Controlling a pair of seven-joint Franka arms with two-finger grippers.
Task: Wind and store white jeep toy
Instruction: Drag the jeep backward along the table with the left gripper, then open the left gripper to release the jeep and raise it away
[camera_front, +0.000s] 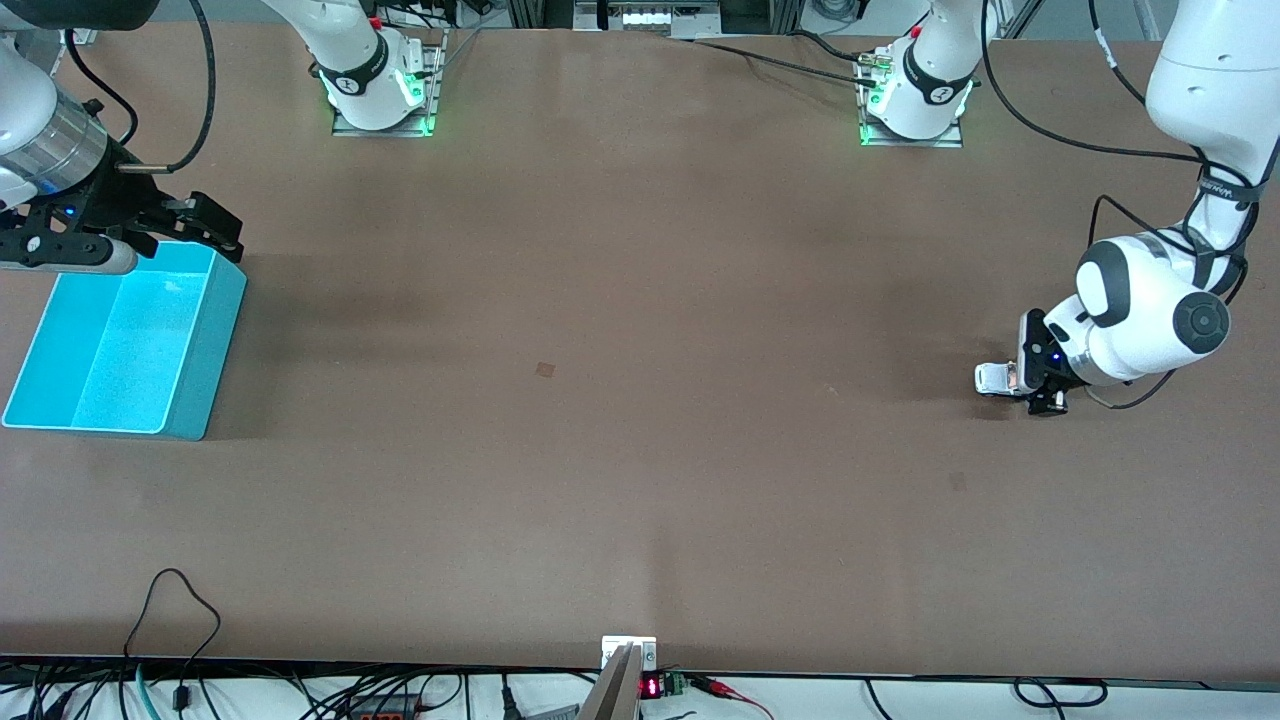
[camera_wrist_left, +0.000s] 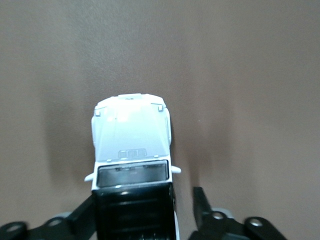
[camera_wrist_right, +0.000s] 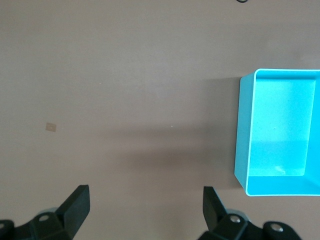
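The white jeep toy stands on its wheels on the brown table near the left arm's end. Its white hood and black ribbed roof fill the left wrist view. My left gripper is low over the jeep's rear, and its fingers straddle the roof. The gripper is open: one finger stands clear of the jeep's side. My right gripper hangs open and empty high above the table beside the blue bin, at the right arm's end.
The blue bin is open-topped with nothing in it. A small tan patch marks the middle of the table. Cables and a small device line the table's edge nearest the front camera.
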